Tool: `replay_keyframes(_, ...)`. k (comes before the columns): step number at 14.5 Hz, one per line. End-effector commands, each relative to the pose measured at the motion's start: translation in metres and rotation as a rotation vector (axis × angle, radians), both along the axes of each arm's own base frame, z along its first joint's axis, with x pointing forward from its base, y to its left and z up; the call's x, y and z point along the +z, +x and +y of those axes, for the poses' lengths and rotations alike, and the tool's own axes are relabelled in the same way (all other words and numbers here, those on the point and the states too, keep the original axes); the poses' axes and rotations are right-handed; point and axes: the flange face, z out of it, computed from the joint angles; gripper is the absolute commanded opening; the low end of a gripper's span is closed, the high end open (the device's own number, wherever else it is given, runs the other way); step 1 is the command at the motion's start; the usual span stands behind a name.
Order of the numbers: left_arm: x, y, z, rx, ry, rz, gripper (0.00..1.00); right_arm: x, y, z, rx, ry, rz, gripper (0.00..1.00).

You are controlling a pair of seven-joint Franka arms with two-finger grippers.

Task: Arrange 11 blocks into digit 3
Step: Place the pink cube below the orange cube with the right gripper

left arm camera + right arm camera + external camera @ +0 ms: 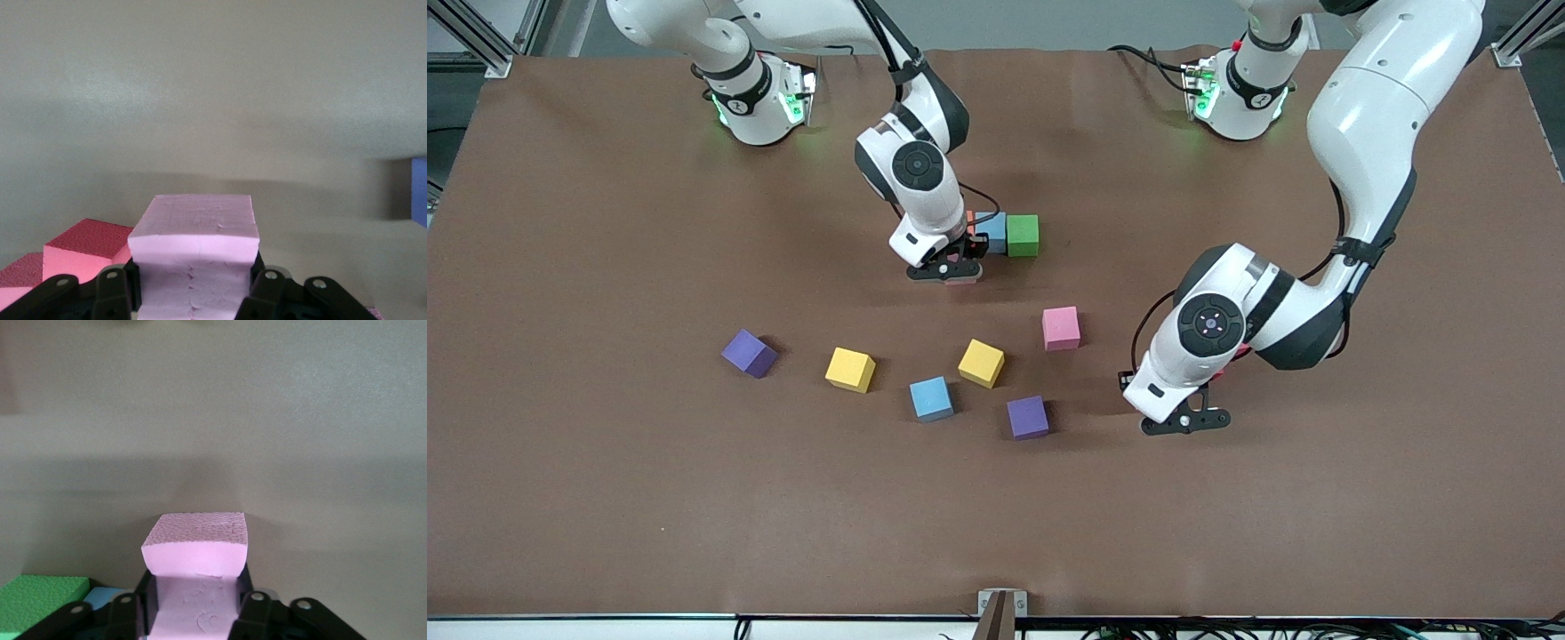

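Purple cube (1028, 417) nearest camera, matte foam, square-edged, loose on brown table (605, 498) among blue, yellow, pink cubes. Left gripper (1187, 421) raised above table, fingers clamped on pale pink cube (193, 250), red cube (83, 250) beside. Right gripper (947, 269) pinches pink cube (195, 553) next to blue (992, 230) and green (1023, 235) row.

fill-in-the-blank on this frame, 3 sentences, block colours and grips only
1. The left gripper is shut on a ____ block.
2. In the row started beside the right gripper, the green block touches a ____ block.
3. The number of loose yellow blocks on the table is ____.

Missing words: pink; blue; two
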Motion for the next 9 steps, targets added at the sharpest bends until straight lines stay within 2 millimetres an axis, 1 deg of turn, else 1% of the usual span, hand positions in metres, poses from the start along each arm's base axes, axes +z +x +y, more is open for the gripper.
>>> replay_keyframes(1,0.0098,-0.0029,0.0011,0.017,-0.002,0.013,0.48,0.0061,-0.0002,-0.006,0.002,0.017,0.004,1.0)
replay_keyframes(3,0.0105,-0.0023,0.001,0.017,-0.004,0.011,0.48,0.0067,0.0002,-0.0056,0.006,0.017,0.002,1.0)
replay_keyframes(5,0.0105,-0.0019,0.002,0.016,-0.004,0.011,0.51,0.0064,0.0005,-0.0063,0.008,0.014,0.003,1.0)
replay_keyframes(8,0.0105,-0.002,0.0019,0.02,-0.005,0.012,0.51,0.0113,0.002,-0.0056,0.008,0.015,0.004,1.0)
replay_keyframes(9,0.0105,-0.0019,0.0019,0.02,-0.005,0.012,0.51,0.0159,0.0051,-0.0085,0.001,0.016,0.004,1.0)
